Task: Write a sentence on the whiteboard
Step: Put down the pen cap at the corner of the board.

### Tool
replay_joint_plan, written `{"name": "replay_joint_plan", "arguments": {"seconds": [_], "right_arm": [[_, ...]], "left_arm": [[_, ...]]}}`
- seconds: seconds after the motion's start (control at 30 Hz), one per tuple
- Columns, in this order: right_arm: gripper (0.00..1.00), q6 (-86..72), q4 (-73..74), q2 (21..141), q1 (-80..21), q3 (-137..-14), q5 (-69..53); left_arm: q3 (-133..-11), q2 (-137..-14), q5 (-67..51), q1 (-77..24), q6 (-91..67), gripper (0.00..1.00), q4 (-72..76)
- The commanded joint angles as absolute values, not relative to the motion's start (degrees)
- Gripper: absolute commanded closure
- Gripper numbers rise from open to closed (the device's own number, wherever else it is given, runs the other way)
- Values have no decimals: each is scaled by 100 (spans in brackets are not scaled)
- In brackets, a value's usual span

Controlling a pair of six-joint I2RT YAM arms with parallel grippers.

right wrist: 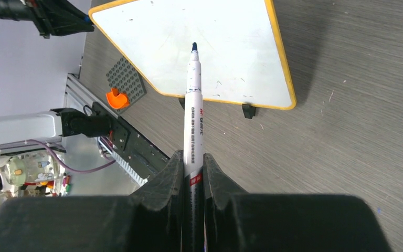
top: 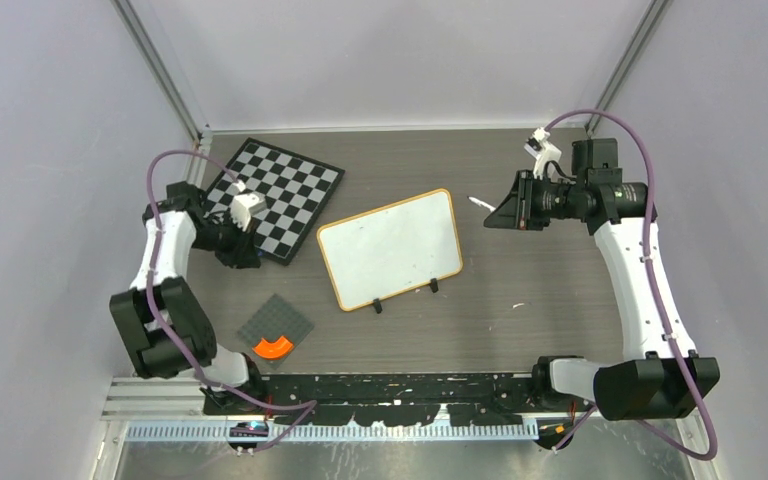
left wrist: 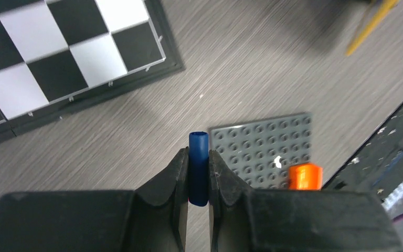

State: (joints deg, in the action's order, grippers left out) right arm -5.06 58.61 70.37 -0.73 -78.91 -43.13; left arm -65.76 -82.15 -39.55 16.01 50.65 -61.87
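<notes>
Whiteboard: one small white rectangular whiteboard [top: 390, 248] with a light wooden rounded-corner frame. It lies mid-tabletop, turned at an angle, and its writing surface looks blank.
Clip feet: two small black clip feet [top: 377, 306] on the board's near edge.
Tabletop: one dark grey wood-grain tabletop [top: 540, 300].
Marker: one white-barrelled marker [right wrist: 193, 115] with a dark blue tip. It points left toward the board. In the top view its tip sits just right of the board's far right corner, apart from it.
Right pincer: one right pincer [right wrist: 193, 164], clamped on the marker barrel, right of the board.
Cap: one dark blue cylindrical cap [left wrist: 198, 168].
Left pincer: one left pincer [left wrist: 198, 157], clamped on the cap. It sits left of the board, over the near corner of the chessboard.
Chessboard: one black-and-white checkered chessboard [top: 278, 197] with a dark border, at the far left, just beside the whiteboard's left corner.
Baseplate: one grey studded plastic baseplate [top: 276, 325], near left, between the left arm's base and the whiteboard.
Orange piece: one small orange plastic piece [top: 275, 347] on the baseplate's near edge.
</notes>
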Motion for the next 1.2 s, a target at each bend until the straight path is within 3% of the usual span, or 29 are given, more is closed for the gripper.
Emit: {"name": "replay_joint_plan", "arguments": {"seconds": [0.0,0.27,0.6,0.87,1.17], "right_arm": [[100,-631,5479,7035,-123,-7651,-4330],[100,-163,5800,7128,-447,-7701,-4190],[100,162,5846,7037,-1367,-7544,-3396],[100,292,5964,7215,-1773,-7689,-3239],[100,645,6025,7223,-2100,-7954,-3116]], "left_arm": [[-6176,-8653,-3260,1884,5824,100,-5603],[-5573,-9335,-2373,1896,5437,99,-3969],[-5024,-9402,-2183,1814,5699,84,-3533],[-4786,-9215,-2161,1738,5862,62,-3639],[-4721,-8486,-2320,1441,5639,53,-4145]]}}
